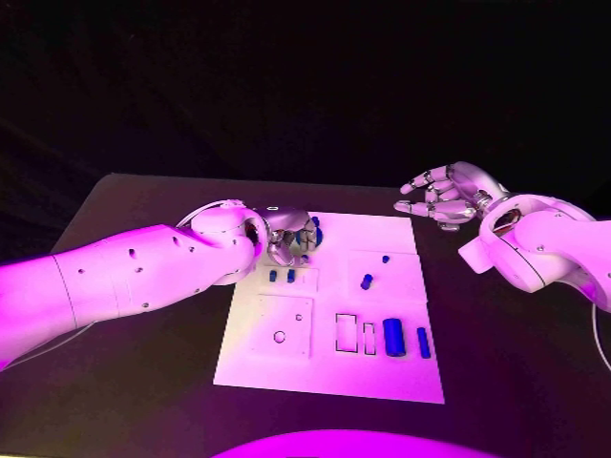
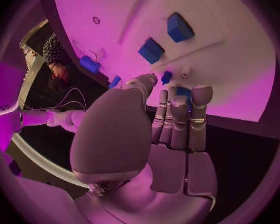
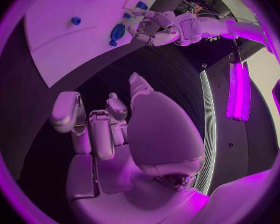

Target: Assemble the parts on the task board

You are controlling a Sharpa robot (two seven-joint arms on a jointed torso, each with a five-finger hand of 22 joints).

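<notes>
Fingertips of the left hand (image 1: 286,236) sit over the upper left corner of the board (image 1: 389,377), curled down towards a long blue part (image 1: 315,230) that lies just to their right in the head view. Its long axis runs roughly up and down the frame. In the left wrist view the fingers (image 2: 179,119) stand straight and close together, with a bit of blue (image 2: 184,92) just past their tips; whether they touch or pinch it I cannot tell.

Right hand (image 1: 448,196) hangs off the board's upper right corner, well apart from every part, fingers loosely curled and holding nothing.

Other parts lie lower in the frame: two small pegs (image 1: 281,276) below the left hand, two pegs (image 1: 367,281) mid-board, and two upright bars (image 1: 406,338) lower right.

Judged from this, the left hand is much the nearer one, and the coming move turns on closing across the long part's narrow width, not along its length.
</notes>
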